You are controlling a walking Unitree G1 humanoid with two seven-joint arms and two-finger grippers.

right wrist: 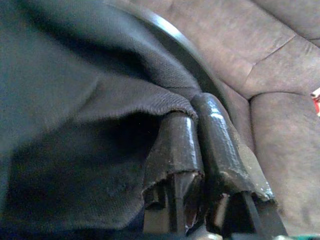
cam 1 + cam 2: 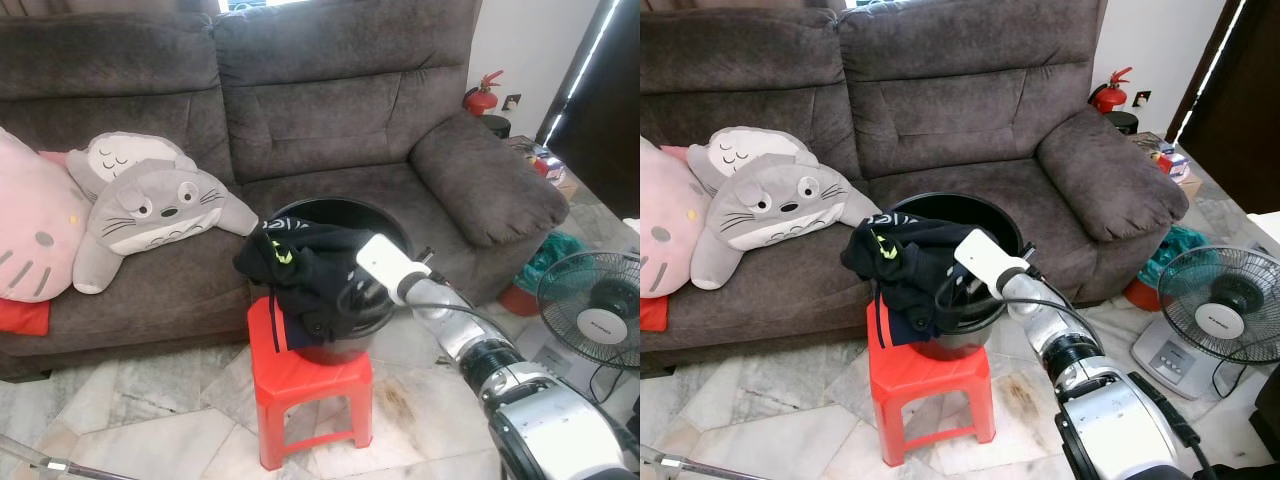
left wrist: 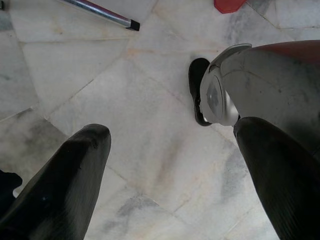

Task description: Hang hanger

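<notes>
Hanger hidden, right hand [image 1: 197, 107] clamped on dark garment [image 2: 300, 265], fingertips visible, left hand [image 3: 170, 165] apart.

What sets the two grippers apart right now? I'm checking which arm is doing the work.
The right gripper is raised at the black bucket on the red stool, while the left gripper hangs low over the marble floor. The right gripper's fingers are pinched shut on the dark garment; the left gripper's are spread open, holding nothing. Both have two long black fingers.

Grey plush toys [image 2: 150, 205] lie on the sofa [image 2: 330, 110]; a fan [image 2: 598, 308] stands right.
</notes>
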